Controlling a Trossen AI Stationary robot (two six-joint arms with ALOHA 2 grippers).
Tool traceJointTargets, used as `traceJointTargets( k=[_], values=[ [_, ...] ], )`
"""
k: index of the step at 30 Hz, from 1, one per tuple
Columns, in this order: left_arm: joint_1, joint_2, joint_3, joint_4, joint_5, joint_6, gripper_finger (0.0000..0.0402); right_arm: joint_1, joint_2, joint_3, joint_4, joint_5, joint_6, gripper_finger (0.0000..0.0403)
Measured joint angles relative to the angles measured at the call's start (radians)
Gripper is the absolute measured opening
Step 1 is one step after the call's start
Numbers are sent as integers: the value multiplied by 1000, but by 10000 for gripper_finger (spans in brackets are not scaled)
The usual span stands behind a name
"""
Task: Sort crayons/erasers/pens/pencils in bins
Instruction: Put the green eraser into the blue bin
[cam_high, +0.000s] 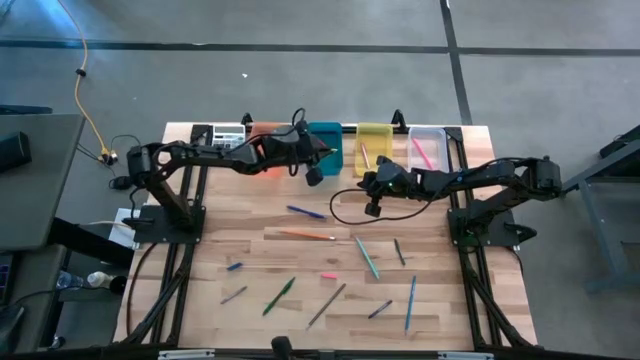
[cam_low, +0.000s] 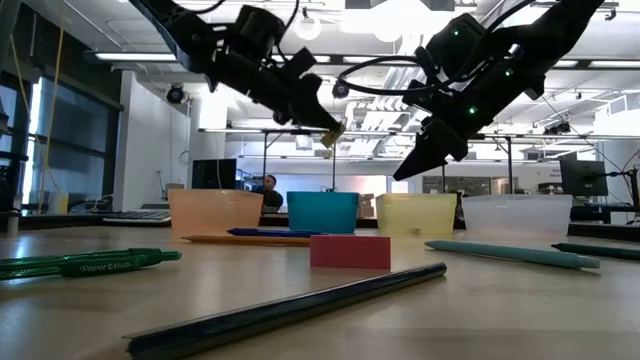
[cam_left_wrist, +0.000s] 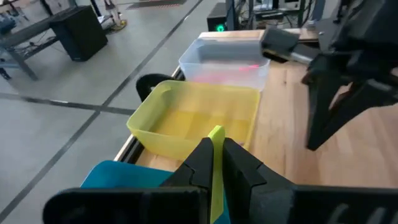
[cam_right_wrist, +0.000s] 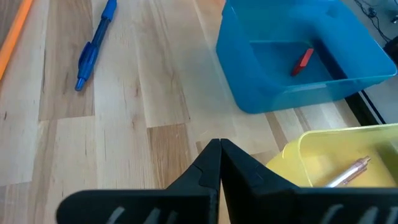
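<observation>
My left gripper (cam_high: 313, 175) hangs in the air by the teal bin (cam_high: 325, 143) and is shut on a yellow-green eraser (cam_left_wrist: 216, 163). The eraser also shows at the fingertips in the low view (cam_low: 330, 135). My right gripper (cam_high: 372, 207) is shut and empty, above the table just near of the yellow bin (cam_high: 374, 146); it also shows in the right wrist view (cam_right_wrist: 219, 152). The orange bin (cam_high: 268, 133) and the clear bin (cam_high: 428, 146) stand in the same row at the far edge. Pens, pencils and a pink eraser (cam_high: 328, 275) lie flat on the table. My left gripper pinches the yellow-green eraser between its two fingers. The eraser's free end (cam_left_wrist: 216, 133) sticks out a little past the fingertips. The fingers slant downward from the table's left. The eraser is lifted clear, above the height of the bins' rims.
The teal bin holds a red piece (cam_right_wrist: 303, 60); the yellow bin holds a copper-coloured stick (cam_right_wrist: 349, 172); the clear bin holds a pink stick (cam_high: 421, 152). A blue pen (cam_high: 305, 211) and an orange pencil (cam_high: 307, 235) lie mid-table. A grey calculator (cam_high: 228, 137) sits at the far left.
</observation>
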Motion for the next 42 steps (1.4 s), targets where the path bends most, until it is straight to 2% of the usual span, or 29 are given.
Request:
traceJointTargets(
  k=[12,20,33,37,42],
  values=[
    [-66,0,-3,-36,32,-54,7,0,-6,0,-16,0,54,0],
    [-96,-1,-207,265,17,-94,7,0,-62,0,-33,0,54,0],
    [-93,-171,-440,491,22,-120,7,23,-149,0,-129,0,234,0],
    [-59,-153,-431,521,69,-145,7,28,-147,0,-88,0,248,0],
    [29,-69,-338,471,23,-137,7,28,-146,0,-48,0,230,0]
  ],
)
